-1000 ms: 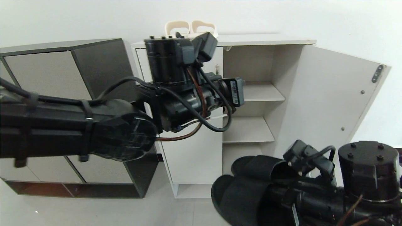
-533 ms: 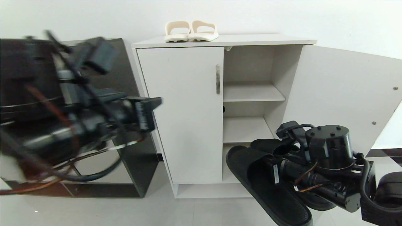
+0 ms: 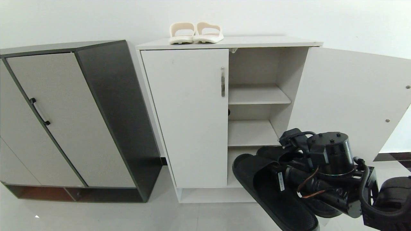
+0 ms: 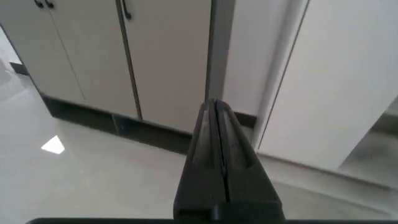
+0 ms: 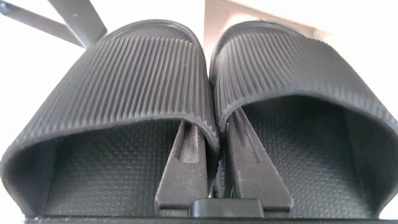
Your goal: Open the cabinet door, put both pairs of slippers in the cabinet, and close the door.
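L arm withdrawn, L pincer [image 4: 215, 109] clenched, empty; R pincer [image 5: 210, 134] grasping black slippers [image 3: 273, 189], now lower nr open cabinet [image 3: 189, 128]: 1st pair ready to shelve.

The black rubbery slippers [image 5: 143, 81] are seen with finely ribbed matt straps and pebbled insoles. The cream moulded slippers [image 3: 208, 34] appear smooth and matt. The white rectangular cabinet [image 3: 189, 128] is finished in smooth matt laminate, its slim bar handle [image 3: 222, 81] in brushed metal. The pale floor [image 4: 93, 180] is polished glossy.
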Tool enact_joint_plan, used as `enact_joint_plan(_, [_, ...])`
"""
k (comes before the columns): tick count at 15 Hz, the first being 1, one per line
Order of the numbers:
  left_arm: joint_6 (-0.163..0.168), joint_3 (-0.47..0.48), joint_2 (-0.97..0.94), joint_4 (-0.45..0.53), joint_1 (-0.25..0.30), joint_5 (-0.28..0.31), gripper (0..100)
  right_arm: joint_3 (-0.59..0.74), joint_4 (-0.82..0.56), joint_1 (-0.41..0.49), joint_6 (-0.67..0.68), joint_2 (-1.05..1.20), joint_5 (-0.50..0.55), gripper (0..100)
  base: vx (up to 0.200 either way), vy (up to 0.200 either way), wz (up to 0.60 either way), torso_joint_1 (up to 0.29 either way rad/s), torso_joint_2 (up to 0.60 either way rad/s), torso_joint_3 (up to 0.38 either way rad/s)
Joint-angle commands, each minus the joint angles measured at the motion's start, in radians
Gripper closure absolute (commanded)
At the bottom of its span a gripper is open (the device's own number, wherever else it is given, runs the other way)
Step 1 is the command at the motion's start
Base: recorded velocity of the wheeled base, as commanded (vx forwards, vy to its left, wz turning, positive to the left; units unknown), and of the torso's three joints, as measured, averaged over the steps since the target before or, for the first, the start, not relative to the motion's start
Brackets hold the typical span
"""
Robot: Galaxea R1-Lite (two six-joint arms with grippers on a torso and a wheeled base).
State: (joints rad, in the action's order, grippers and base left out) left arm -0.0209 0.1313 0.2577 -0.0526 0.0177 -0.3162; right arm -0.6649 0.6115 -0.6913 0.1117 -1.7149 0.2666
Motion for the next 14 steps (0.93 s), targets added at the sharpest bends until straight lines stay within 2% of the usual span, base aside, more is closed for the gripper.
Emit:
enact_joint_plan(1, [0.016,-0.131,-0.169,0.011,0.099,0.210,100,0.004,0.008,-0.007,-0.001,0.000,0.000,100,0.000,0.000,0.00,0.000,0.00,0.000])
enact_joint_plan(3, [0.076,-0.131,-0.167,0.059,0.097,0.391,100,0.008,0.013,-0.020,-0.001,-0.003,0.000,100,0.000,0.000,0.00,0.000,0.00,0.000])
enact_joint_plan(4, [0.111,-0.131,-0.167,0.053,0.094,0.408,100,0.008,0.014,-0.027,-0.001,-0.003,0.000,100,0.000,0.000,0.00,0.000,0.00,0.000])
enact_joint_plan(6, [0.122,-0.131,-0.167,0.053,0.093,0.422,100,0.018,0.021,-0.039,-0.001,0.003,0.000,100,0.000,0.000,0.00,0.000,0.00,0.000])
enact_joint_plan(7, [0.133,-0.131,-0.175,0.053,0.010,0.424,100,0.018,0.027,-0.040,-0.001,0.005,0.000,100,0.000,0.000,0.00,0.000,0.00,0.000])
enact_joint_plan(8, [0.125,-0.131,-0.170,0.053,-0.107,0.416,100,0.014,0.036,-0.040,-0.003,0.003,0.000,100,0.000,0.000,0.00,0.000,0.00,0.000])
enact_joint_plan(9, [0.121,-0.131,-0.172,0.051,-0.091,0.387,100,0.021,0.039,-0.040,-0.003,0.003,0.000,100,0.000,0.000,0.00,0.000,0.00,0.000])
enact_joint_plan(10, [0.116,-0.131,-0.212,0.053,-0.036,0.353,100,0.022,0.040,-0.040,-0.003,0.003,0.000,100,0.000,0.000,0.00,0.000,0.00,0.000])
enact_joint_plan(11, [0.119,-0.131,-0.258,0.051,-0.013,0.341,100,0.022,0.040,-0.040,-0.003,0.005,0.000,100,0.000,0.000,0.00,0.000,0.00,0.000])
enact_joint_plan(12, [0.107,-0.131,-0.258,0.053,-0.016,0.289,100,0.021,0.042,-0.040,-0.001,0.003,0.000,100,0.000,0.000,0.00,0.000,0.00,0.000])
enact_joint_plan(13, [0.047,-0.131,-0.258,0.053,-0.016,0.287,100,0.024,0.042,-0.042,-0.003,0.003,0.000,100,0.000,0.000,0.00,0.000,0.00,0.000])
enact_joint_plan(14, [0.030,-0.131,-0.258,0.053,-0.016,0.310,100,0.021,0.044,-0.045,-0.001,0.003,0.000,100,0.000,0.000,0.00,0.000,0.00,0.000])
